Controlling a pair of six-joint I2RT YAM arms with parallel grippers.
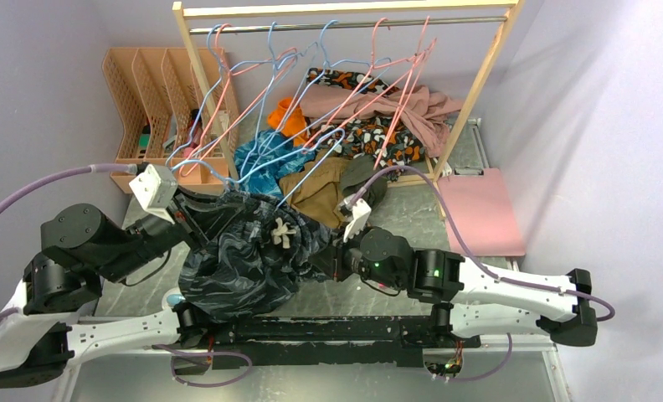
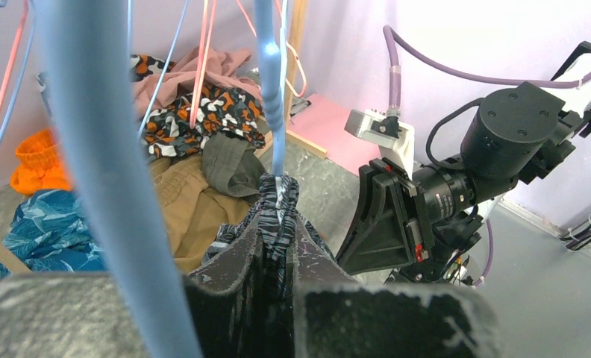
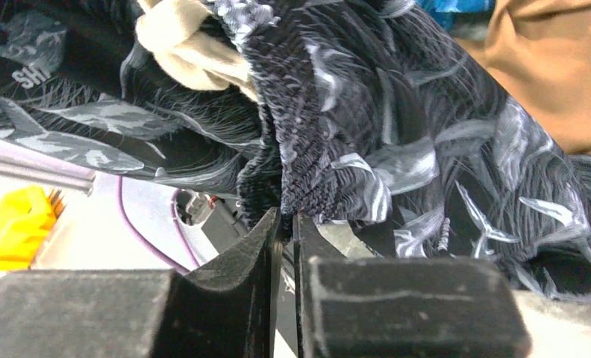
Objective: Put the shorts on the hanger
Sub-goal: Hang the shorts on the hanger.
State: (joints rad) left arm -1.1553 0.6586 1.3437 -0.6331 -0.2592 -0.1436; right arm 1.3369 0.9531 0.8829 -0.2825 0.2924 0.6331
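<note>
The shorts (image 1: 236, 264), dark with a pale feather print and a white drawstring (image 1: 280, 232), hang bunched between my two arms. In the left wrist view my left gripper (image 2: 281, 227) is shut on a fold of the shorts (image 2: 277, 198). A light-blue hanger (image 2: 277, 112) wire rises straight out of that fold. From above, my left gripper (image 1: 192, 213) is at the shorts' left edge and the hanger (image 1: 311, 167) slants up toward the rail. My right gripper (image 1: 332, 258) pinches the ribbed waistband (image 3: 292, 179) at the shorts' right side, its jaws (image 3: 289, 220) closed on the cloth.
A wooden rack (image 1: 470, 100) with a metal rail carries several pink and blue wire hangers. Under it lie a teal garment (image 1: 261, 159), a brown garment (image 1: 320, 188), an orange piece and patterned clothes. A peach file organiser (image 1: 156, 92) stands at back left, a pink board (image 1: 479, 209) at right.
</note>
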